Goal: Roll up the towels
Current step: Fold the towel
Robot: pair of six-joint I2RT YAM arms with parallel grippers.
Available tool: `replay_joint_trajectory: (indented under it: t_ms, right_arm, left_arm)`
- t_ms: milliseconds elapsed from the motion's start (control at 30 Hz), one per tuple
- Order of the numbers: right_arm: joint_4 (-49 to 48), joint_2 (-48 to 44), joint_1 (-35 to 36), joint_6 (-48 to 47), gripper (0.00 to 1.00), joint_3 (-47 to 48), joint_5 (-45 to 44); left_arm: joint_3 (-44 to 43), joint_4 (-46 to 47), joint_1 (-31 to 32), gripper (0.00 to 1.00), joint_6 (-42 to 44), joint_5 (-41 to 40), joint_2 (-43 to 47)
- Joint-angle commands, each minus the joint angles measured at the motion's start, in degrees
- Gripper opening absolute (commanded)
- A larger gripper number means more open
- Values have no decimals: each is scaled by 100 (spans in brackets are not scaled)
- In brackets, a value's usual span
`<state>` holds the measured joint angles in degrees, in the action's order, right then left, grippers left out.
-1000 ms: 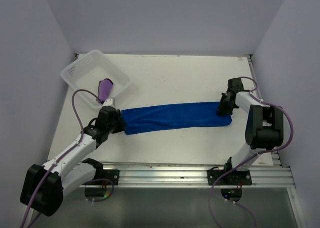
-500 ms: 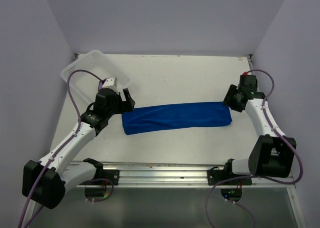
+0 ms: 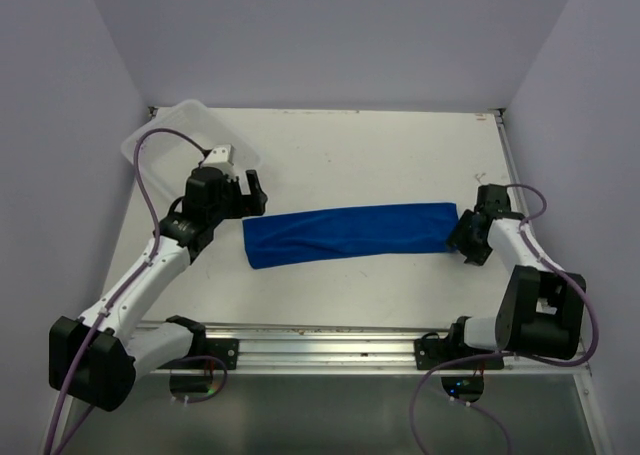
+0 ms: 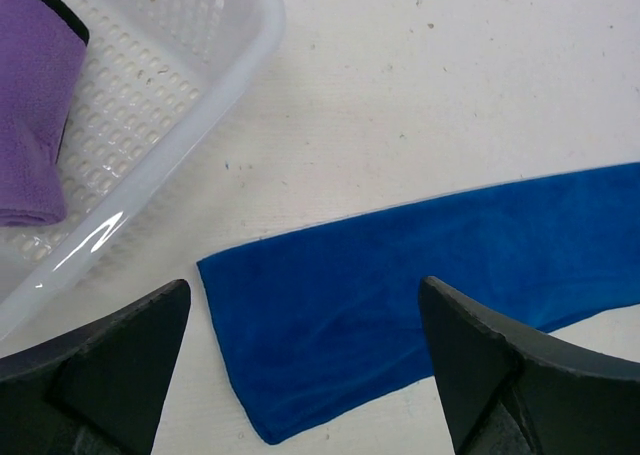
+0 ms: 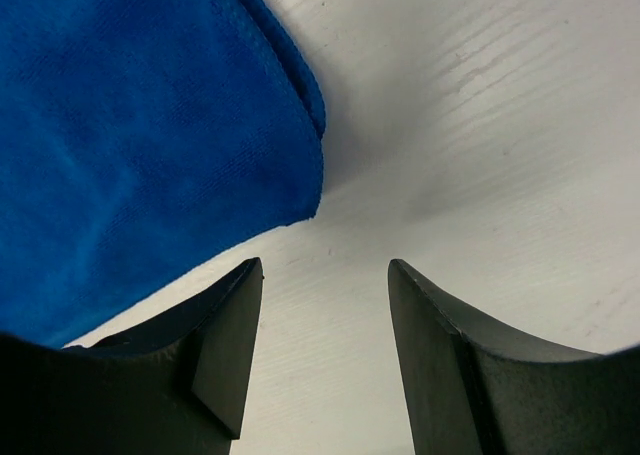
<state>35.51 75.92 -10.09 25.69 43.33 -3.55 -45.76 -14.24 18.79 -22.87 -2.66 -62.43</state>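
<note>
Left gripper (image 4: 303, 295) and right gripper (image 5: 325, 265) hang released, empty. Blue towel (image 3: 350, 233) lies flat across table's (image 3: 350, 155) middle; purple towel (image 4: 30, 115) sits in far-left basket (image 4: 250, 45). Pinch one short end squarely; keep your roll tight.

A white plastic basket (image 3: 172, 121) sits at about ten o'clock on the tabletop (image 3: 360, 165), turned at an angle to the edges, its far corner close to the back-left corner. In the left wrist view the basket (image 4: 150, 65) fills the ten o'clock corner; its floor and walls are pierced with small slots and its rounded rim is glossy. The tabletop (image 4: 450, 95) is white, matte and dotted with small dark specks; close up, the tabletop (image 5: 480, 125) shows faint streaks. A silver aluminium rail (image 3: 400, 340) runs along the six o'clock edge. Plain pale walls (image 3: 330, 35) close in the nine, twelve and three o'clock sides.
</note>
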Motion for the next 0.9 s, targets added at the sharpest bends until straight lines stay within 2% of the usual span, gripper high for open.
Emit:
replay_joint_trajectory:
  t_ms: [0, 167, 400, 667, 733, 867]
  right_arm:
    - [-631, 212, -46, 348, 57, -106, 258]
    - [-993, 546, -125, 436, 56, -79, 293]
    - [-1274, 819, -476, 358, 40, 0, 329]
    - [-1502, 1293, -775, 147, 41, 132, 768]
    - [-1687, 1381, -784, 164, 39, 132, 1039]
    - [-1705, 1601, -784, 155, 26, 176, 1181]
  left_arm:
    - [40, 272, 37, 100, 371, -191, 205]
    - [58, 194, 125, 99, 450, -394, 276]
    - [102, 167, 134, 100, 503, -473, 232]
    - [102, 158, 134, 99, 530, -525, 135]
    - [93, 158, 134, 100, 538, -534, 91]
    - [76, 158, 134, 100, 556, -543, 30]
